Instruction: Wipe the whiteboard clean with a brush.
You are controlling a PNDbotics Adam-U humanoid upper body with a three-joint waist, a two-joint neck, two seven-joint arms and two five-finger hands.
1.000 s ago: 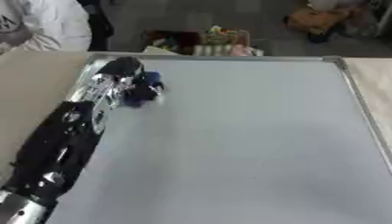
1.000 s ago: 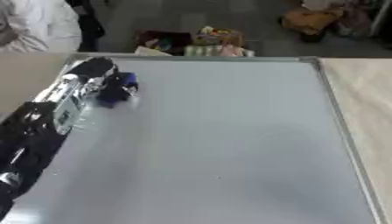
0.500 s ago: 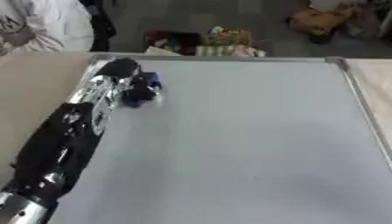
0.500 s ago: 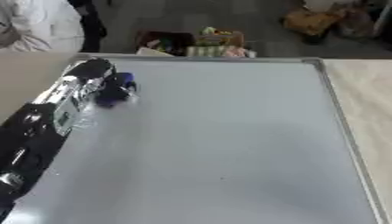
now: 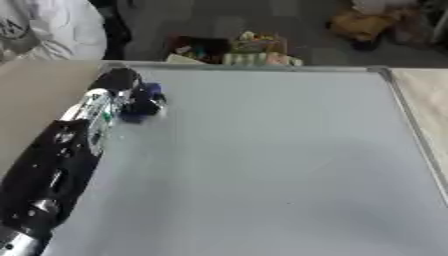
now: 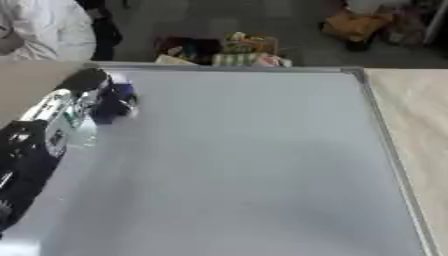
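Left hand (image 5: pixel 122 85) up in the far-left corner of the whiteboard (image 5: pixel 262 165), fingers curled around a small blue brush (image 5: pixel 144 102). Brush sitting right at the hand's right side, pressed down on the board surface as far as can be told, just inside the top frame rail. Bit blurry there, so can't make out more of the brush than a dark blue blob with a lighter patch.

Left arm (image 5: pixel 61 160) coming in from the lower-left corner, black with a silver section near the wrist, lying diagonally along the board's left edge. Faint reflection of it on the glossy surface.

Right hand nowhere in either view.

Board itself taking up most of both views, pale grey, looking pretty much blank across the middle and right. Metal frame (image 6: pixel 385 150) running down the right side, slightly askew. Wooden tabletop (image 6: pixel 424 130) showing past that frame on the right, and another strip of it at the far left beyond the corner.

Past the far edge: dark floor, some colourful clutter (image 5: pixel 232 47) in a box or basket just behind the board's top rail, and something orange-brown (image 6: pixel 363 25) further right. White sleeve or coat of a person (image 5: pixel 44 30) at the top-left corner, not touching anything on the table.
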